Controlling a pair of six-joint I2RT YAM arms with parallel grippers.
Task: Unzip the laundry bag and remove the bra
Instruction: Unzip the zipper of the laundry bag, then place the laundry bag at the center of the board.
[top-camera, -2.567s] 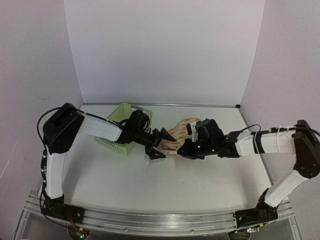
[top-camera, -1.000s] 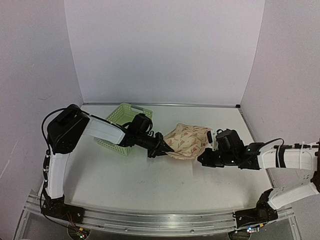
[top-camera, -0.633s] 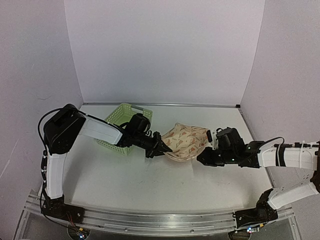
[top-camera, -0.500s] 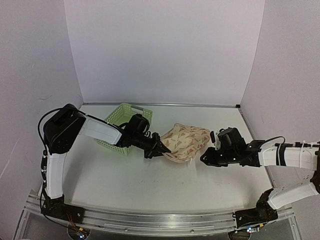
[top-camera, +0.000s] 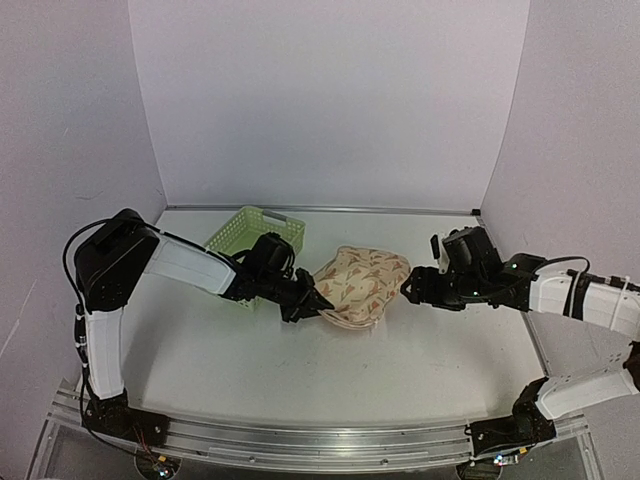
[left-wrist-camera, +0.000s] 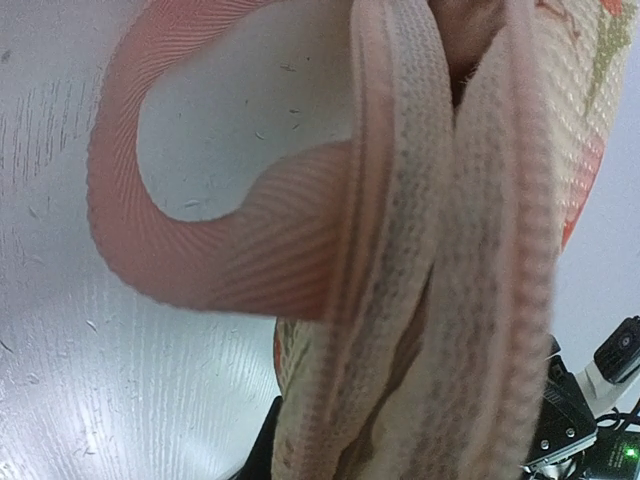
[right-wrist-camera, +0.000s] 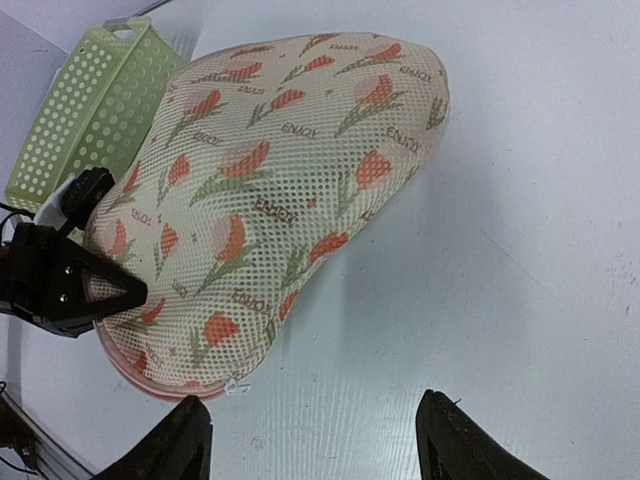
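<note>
The laundry bag, beige mesh printed with red and green tulips, lies on the table beside the basket. My left gripper is shut on its pink-trimmed left edge; the cloth fills the left wrist view and hides the fingers. In the right wrist view the laundry bag is whole, the left gripper pinches its rim, and a small pale tab hangs at the lower edge. My right gripper stands open over bare table, apart from the bag's right end. The bra is hidden.
A light green slotted basket stands behind the left arm, a little apart from the bag's far left side. White walls close the back and sides. The right arm's body shows beyond the bag.
The right gripper has opened, let go of the bag's right end and drawn back to the right. The left gripper has pulled the bag a little to the left.
</note>
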